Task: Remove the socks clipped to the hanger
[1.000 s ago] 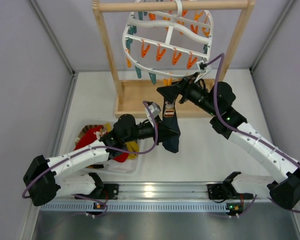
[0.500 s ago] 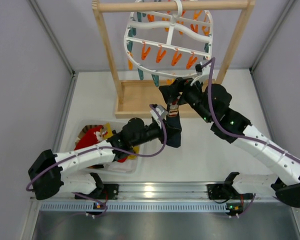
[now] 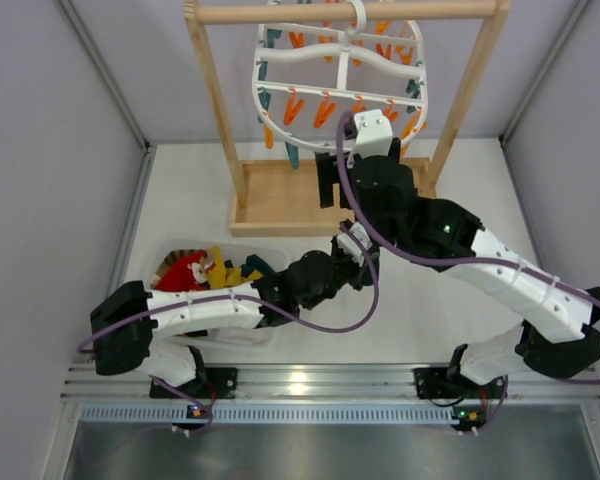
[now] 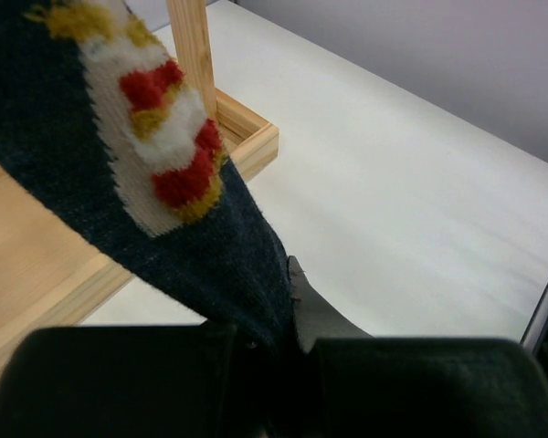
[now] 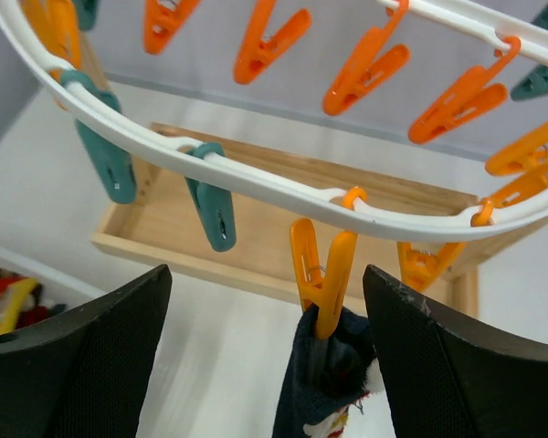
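White tabletop (image 3: pixel 180 190): near-left bin (image 3: pixel 170 245) holds freed socks (image 3: pixel 185 272). Only a navy sock (image 4: pixel 91 155) hangs clipped to the hanger (image 5: pixel 256 178). The left gripper (image 4: pixel 274 351) pinches it, and the right gripper (image 5: pixel 265 278) is spread around its clip (image 5: pixel 321 274).

A light wooden rack (image 3: pixel 280 200) stands on a white table (image 3: pixel 180 195) — pale grey walls (image 3: pixel 50 150) close behind and beside it, a metal rail (image 3: pixel 320 380) lies well before it.
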Controlling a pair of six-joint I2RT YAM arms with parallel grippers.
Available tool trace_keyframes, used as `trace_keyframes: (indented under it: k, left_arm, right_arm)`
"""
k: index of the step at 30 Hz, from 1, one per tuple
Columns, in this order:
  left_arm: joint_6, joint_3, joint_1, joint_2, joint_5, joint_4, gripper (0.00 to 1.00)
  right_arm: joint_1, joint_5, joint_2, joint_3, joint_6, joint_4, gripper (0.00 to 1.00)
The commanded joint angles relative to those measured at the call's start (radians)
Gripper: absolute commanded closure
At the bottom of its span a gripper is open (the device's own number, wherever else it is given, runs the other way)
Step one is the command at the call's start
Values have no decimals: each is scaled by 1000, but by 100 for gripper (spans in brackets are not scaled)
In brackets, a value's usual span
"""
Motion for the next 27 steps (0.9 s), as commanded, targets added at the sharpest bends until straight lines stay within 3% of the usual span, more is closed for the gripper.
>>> trace_keyframes:
  k: [1, 9, 17, 23, 27]
  left_arm:
    - [51, 50, -37, 28, -50, 6, 100]
    - [35, 96, -48, 68, -29, 7, 100]
    - [25, 122, -72, 93, -10, 7, 100]
    - [23, 133, -84, 97, -7, 7, 100]
    - [20, 132, -87, 101, -3, 7, 100]
  right_arm:
    - [27, 201, 53, 70, -70, -135, 18]
    - [27, 371, 113, 104, -113, -175, 20]
    - [-31, 381, 139, 90, -182, -112, 25]
    - [-58, 396, 146, 35, -239, -14, 33]
    - [-58, 416, 139, 6, -273, 63, 44]
